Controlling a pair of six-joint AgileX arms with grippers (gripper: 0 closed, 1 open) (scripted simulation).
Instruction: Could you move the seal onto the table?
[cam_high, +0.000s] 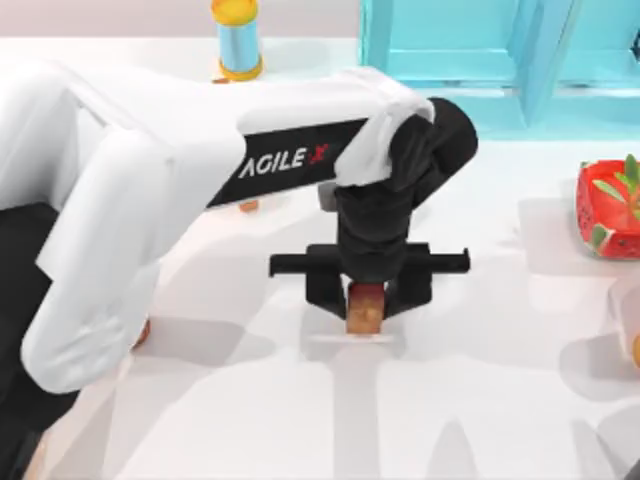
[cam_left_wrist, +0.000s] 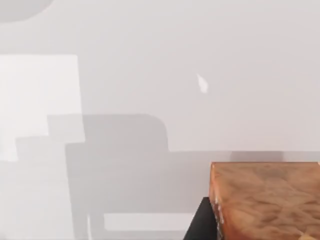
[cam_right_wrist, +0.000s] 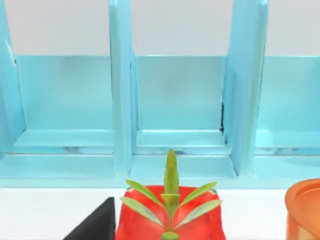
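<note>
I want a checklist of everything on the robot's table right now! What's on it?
Surface: white table, plain, with shadows.
Job's things: seal, upright, between the left gripper's fingers, low over the table near the middle.
Clutter: red potted plant at the right edge; blue spool with yellow ends at the back.
Grippers: left gripper shut on the seal; right one, nothing seen.
Cables: nothing seen.
Surroundings: turquoise shelf unit at the back right.

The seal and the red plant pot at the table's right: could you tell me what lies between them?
Nothing but bare white table, as the top view shows. The seal sits between the left gripper's fingers near the middle; the red plant pot stands at the right edge.
</note>
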